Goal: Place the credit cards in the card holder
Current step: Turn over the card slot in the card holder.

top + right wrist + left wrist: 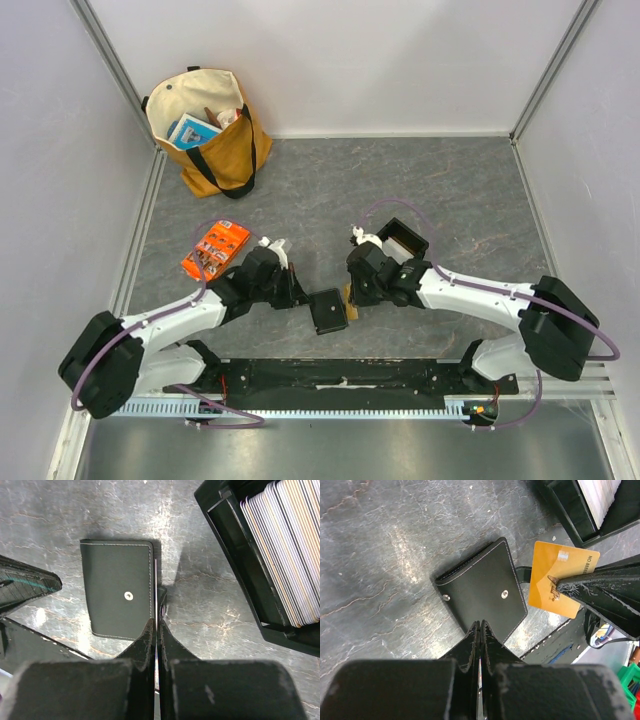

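While the black leather-like card holder (482,592) lies closed on the bench (380,555), loading seems unstarted — the right gripper (559,584) pinches one tan-orange plastic credit card (552,565) beside it, the left gripper (480,626) sits clamped empty; more cards (290,545) fill the black tray (235,555).

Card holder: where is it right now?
Top view: the card holder lies closed near the table's front middle, between the left gripper and the right gripper, whose card sits just beside it.

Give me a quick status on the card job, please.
Left gripper shut, near holder. Right gripper shut on gold card. Holder closed, lying flat; nothing blocking.
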